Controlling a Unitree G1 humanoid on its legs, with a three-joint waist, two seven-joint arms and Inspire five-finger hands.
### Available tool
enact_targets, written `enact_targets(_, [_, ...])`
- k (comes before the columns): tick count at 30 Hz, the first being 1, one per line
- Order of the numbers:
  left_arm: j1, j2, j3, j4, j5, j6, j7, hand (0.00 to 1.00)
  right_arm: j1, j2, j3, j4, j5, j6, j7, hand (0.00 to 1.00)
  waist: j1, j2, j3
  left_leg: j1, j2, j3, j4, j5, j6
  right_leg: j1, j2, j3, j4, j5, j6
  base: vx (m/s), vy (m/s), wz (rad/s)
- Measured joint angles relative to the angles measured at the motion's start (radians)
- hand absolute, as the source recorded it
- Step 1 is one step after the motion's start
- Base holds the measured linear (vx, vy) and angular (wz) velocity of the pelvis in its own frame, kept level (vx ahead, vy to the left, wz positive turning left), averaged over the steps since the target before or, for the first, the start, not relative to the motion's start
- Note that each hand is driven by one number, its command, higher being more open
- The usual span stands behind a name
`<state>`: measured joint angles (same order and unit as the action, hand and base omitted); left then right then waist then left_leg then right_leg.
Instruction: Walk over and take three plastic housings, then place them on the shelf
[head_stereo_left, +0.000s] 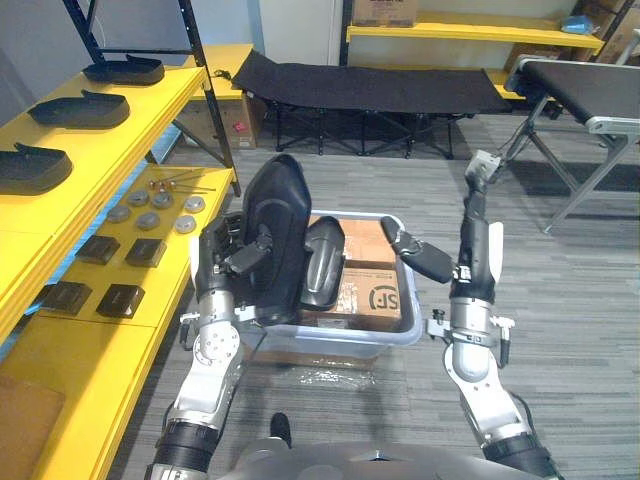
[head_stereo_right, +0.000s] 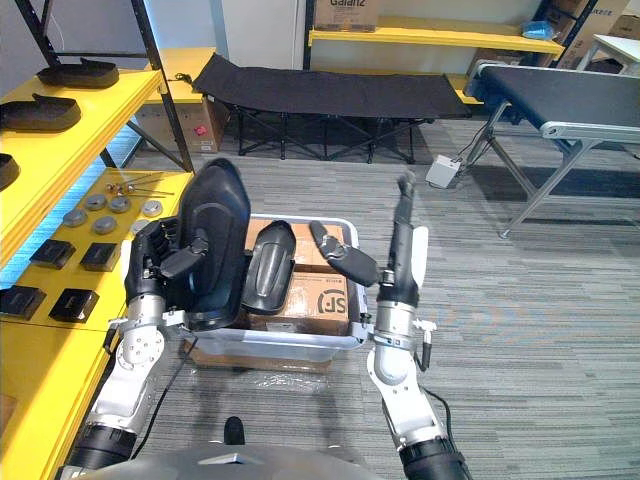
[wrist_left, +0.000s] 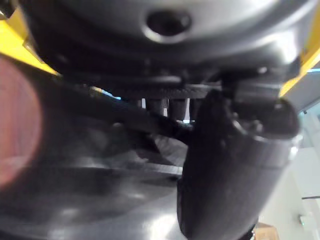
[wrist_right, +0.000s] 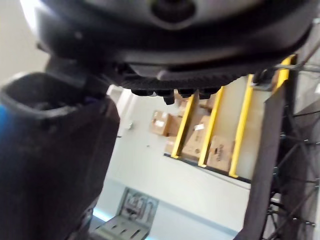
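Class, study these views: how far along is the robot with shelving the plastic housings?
Done: three shelved housings lie on the yellow shelf, though who placed them is not shown. In hand: the left hand grips the held housing upright at the grey bin; the right hand is open and empty. Left: shelve it; a spare housing leans in the bin.

Housing (head_stereo_left: 280, 200) smooth semi-gloss black plastic, bin (head_stereo_left: 345, 337) translucent grey plastic, boxes (head_stereo_left: 378, 292) matt brown cardboard, shelf (head_stereo_left: 110, 150) smooth yellow paint
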<state>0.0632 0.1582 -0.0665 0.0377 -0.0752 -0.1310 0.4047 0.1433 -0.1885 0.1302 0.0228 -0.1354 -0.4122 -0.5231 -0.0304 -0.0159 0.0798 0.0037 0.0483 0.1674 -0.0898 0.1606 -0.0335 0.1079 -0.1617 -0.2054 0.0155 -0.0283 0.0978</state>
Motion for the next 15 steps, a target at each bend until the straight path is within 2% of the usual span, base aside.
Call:
enact_targets(3, [0.032, -0.005, 0.012, 0.021, -0.015, -0.028, 0.006, 0.0, 0.051, 0.029, -0.034, 0.0, 0.004, 0.031, -0.001, 1.0, -0.006, 0.009, -0.006, 0.005, 0.001, 0.018, 0.0, -0.005, -0.002, -0.005, -0.001, 0.018, 0.0, 0.0, 0.0, 0.02, -0.001, -0.16])
enact_targets(8, [0.065, -0.038, 0.049, 0.041, -0.095, -0.102, -0.01, 0.0, 0.1, 0.057, -0.092, 0.0, 0.058, 0.036, 0.001, 1.0, -0.028, 0.018, -0.011, 0.01, 0.005, 0.025, 0.0, -0.007, -0.003, -0.006, 0.002, 0.027, -0.001, 0.0, 0.0, 0.01, -0.007, -0.06])
enact_targets(15, [0.107, -0.043, 0.113, -0.094, -0.256, -0.183, -0.081, 0.0, 0.144, 0.08, -0.187, 0.002, 0.163, 0.036, 0.063, 1.0, -0.031, 0.026, -0.016, 0.01, 0.012, 0.025, 0.0, -0.01, -0.008, -0.007, 0.007, 0.029, -0.002, -0.001, -0.001, 0.0, -0.005, -0.01])
